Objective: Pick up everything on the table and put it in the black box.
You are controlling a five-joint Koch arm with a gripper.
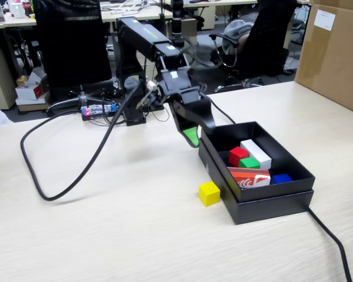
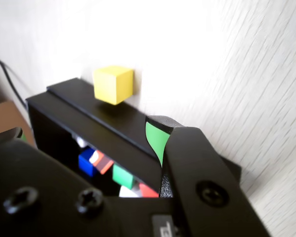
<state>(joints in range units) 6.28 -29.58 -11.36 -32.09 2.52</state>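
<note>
The yellow cube (image 1: 209,193) (image 2: 113,85) sits on the beige table (image 1: 106,235), just outside the left wall of the black box (image 1: 270,202) (image 2: 89,106) as the fixed view shows it. Inside the box lie the red cube (image 1: 237,155) (image 2: 147,191) and the green cube (image 1: 249,163) (image 2: 122,176), side by side. My gripper (image 1: 199,134) (image 2: 86,133) hovers over the box's back-left corner. It is open, its green-padded fingers spread wide with nothing between them.
The box also holds a long white block (image 1: 256,154), an orange-red packet (image 1: 250,177) and a blue cube (image 1: 280,178). A big brown carton (image 1: 335,53) stands at the back right. Black cables (image 1: 47,176) (image 1: 332,241) loop across the table left and right.
</note>
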